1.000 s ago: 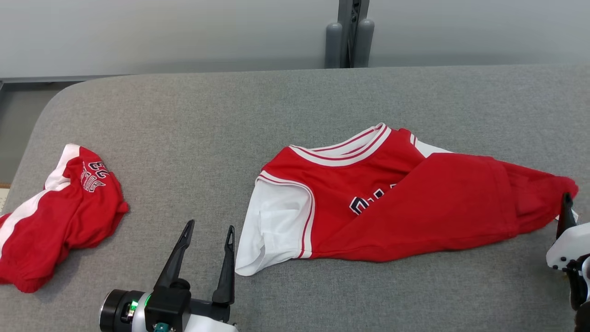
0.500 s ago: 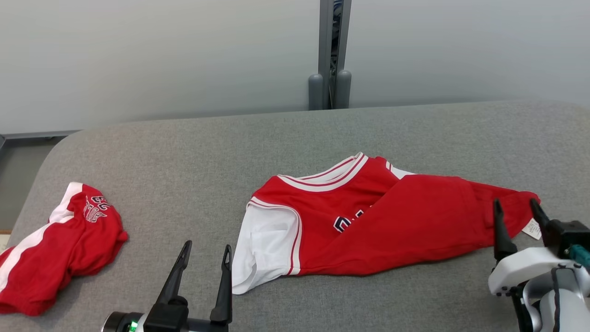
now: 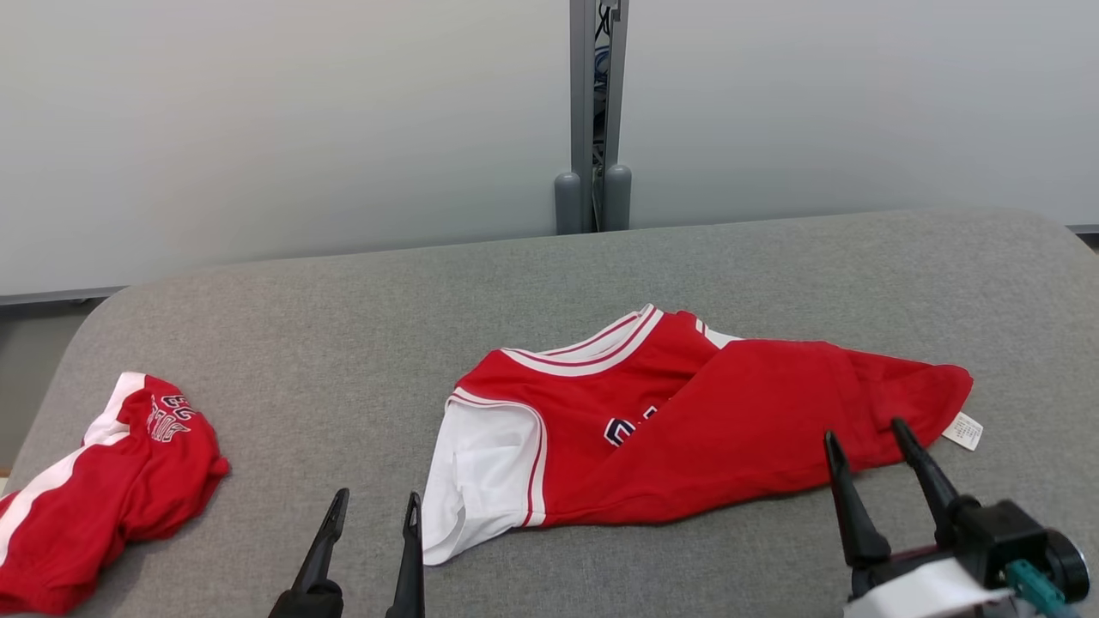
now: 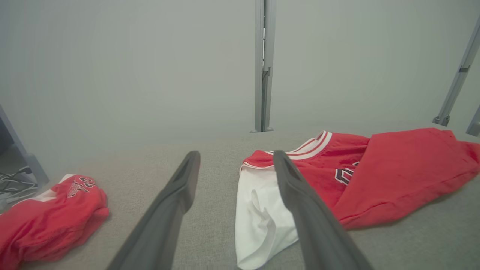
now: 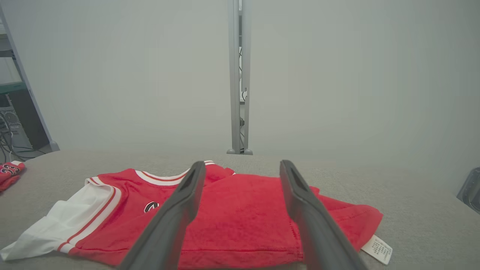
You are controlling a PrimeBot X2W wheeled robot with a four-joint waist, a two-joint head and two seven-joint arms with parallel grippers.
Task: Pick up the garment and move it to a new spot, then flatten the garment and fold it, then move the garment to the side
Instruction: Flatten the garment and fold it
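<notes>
The garment is a red jersey with white sleeves and a striped collar, lying mid-table with its red lower half folded diagonally over the front. A white label sticks out at its right tip. My right gripper hovers open by the garment's near right edge, with nothing between its fingers. In the right wrist view the garment lies below that open gripper. My left gripper stands open just left of the white sleeve. The left wrist view shows the same gripper open beside the garment.
A second red and white garment lies crumpled at the left edge of the grey padded table. A grey post rises behind the table's far edge against pale wall panels. Bare grey surface lies between the two garments.
The right gripper has opened, let go of the garment's right tip and drawn back toward the near edge. The head camera has tilted up, shifting the whole picture.
</notes>
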